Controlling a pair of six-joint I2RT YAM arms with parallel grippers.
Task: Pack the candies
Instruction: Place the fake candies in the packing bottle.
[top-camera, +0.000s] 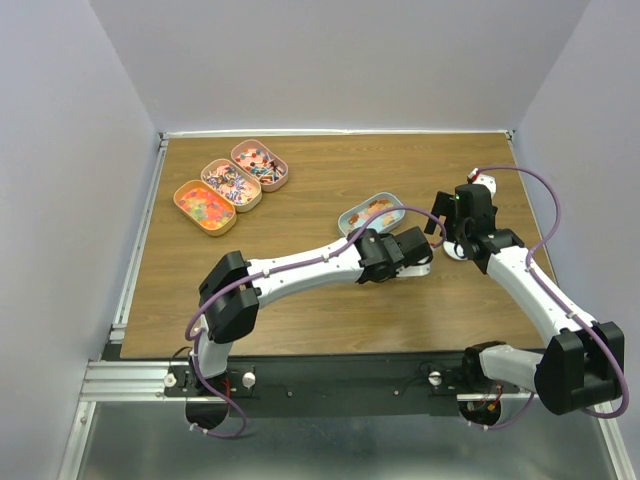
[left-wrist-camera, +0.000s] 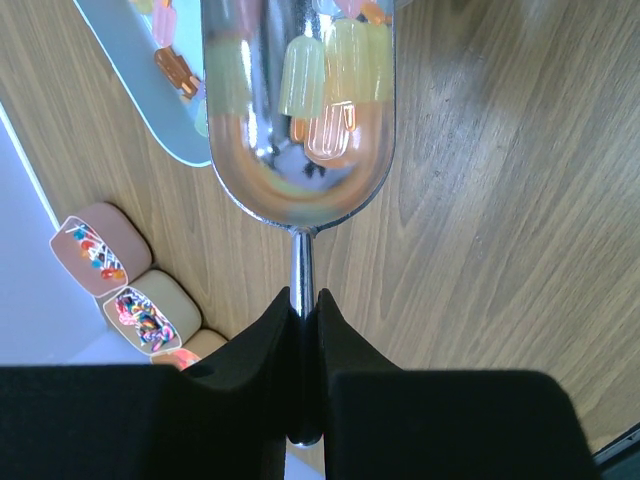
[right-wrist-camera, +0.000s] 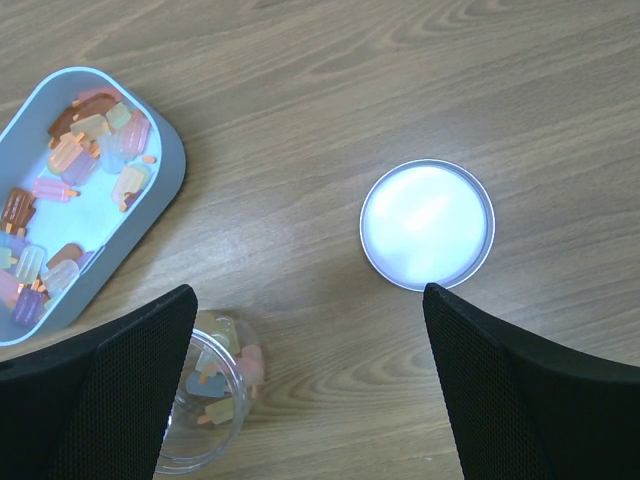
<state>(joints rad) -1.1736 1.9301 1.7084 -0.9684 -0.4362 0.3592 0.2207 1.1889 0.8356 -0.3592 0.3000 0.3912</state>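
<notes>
Right wrist: right tool (right-wrist-camera: 310, 315) apart above lid (right-wrist-camera: 427, 225), probably jar (right-wrist-camera: 208, 400); left wrist: left tool (left-wrist-camera: 303, 310) clamps scoop (left-wrist-camera: 262, 150) holding candies (left-wrist-camera: 303, 75).

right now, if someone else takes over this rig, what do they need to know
Left gripper: shut on the scoop handle, a few candies in its bowl, by the blue tin.
Right gripper: open, holding nothing, above the table between the jar and the lid.
Done: a few candies lie in the jar.
Left: tip this scoopful into the jar, probably scoop more, then fit the lid, which lies on the table.
</notes>
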